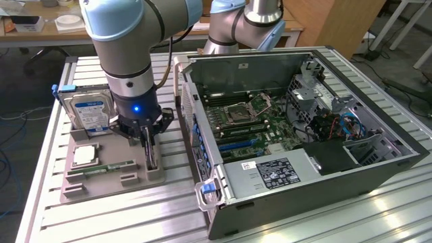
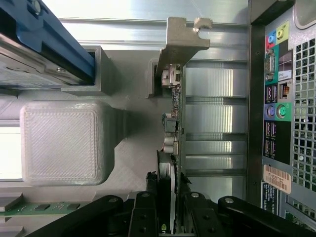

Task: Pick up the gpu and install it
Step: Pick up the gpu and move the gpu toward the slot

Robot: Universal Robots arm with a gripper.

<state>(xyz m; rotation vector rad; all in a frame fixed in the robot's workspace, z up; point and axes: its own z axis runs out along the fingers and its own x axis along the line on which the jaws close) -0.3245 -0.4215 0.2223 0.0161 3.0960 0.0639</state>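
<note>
Gripper (image 1: 149, 148) is squeezing the gpu (image 1: 153, 163), standing on edge in the tray (image 1: 101, 190) beside the case (image 1: 351, 178). Wrist view is showing its bracket (image 2: 181, 42) and ports (image 2: 169, 76); exterior view is showing the board (image 1: 251, 124) inside.

Arm (image 1: 125, 45): single, grey tubes with pale-blue joint caps, forearm dropping almost vertically. Wrist: pointed straight down, small blue light lit. Gripper (image 1: 145, 135): black, jaws pressed against both faces of the upright gpu (image 1: 151, 157).
</note>
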